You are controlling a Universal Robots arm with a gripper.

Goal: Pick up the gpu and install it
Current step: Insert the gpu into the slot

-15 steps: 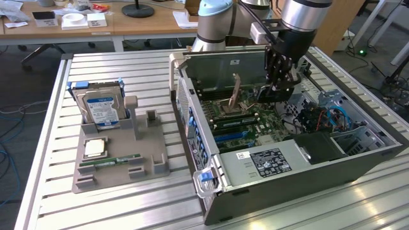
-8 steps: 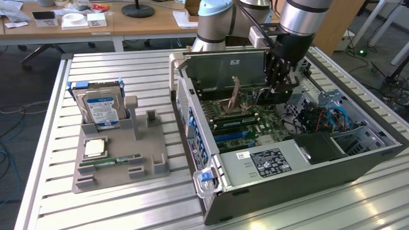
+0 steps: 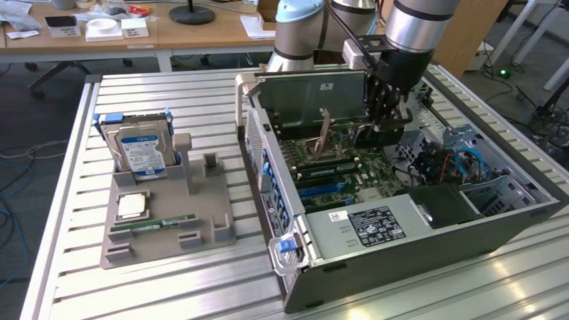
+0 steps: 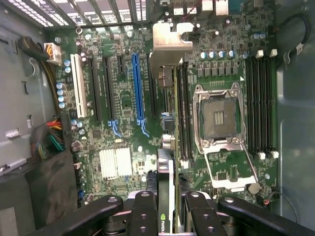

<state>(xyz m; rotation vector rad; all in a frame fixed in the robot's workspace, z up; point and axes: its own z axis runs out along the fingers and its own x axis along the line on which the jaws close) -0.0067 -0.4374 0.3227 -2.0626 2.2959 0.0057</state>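
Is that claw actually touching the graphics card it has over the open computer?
Touching. The wrist view shows the gripper clamped against both faces of the gpu, which it holds edge-on above the motherboard.

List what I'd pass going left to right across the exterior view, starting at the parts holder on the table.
hard drive standing in the gray holder → computer case, its slotted wall → pincer gripping the gpu → blue cables inside the case.
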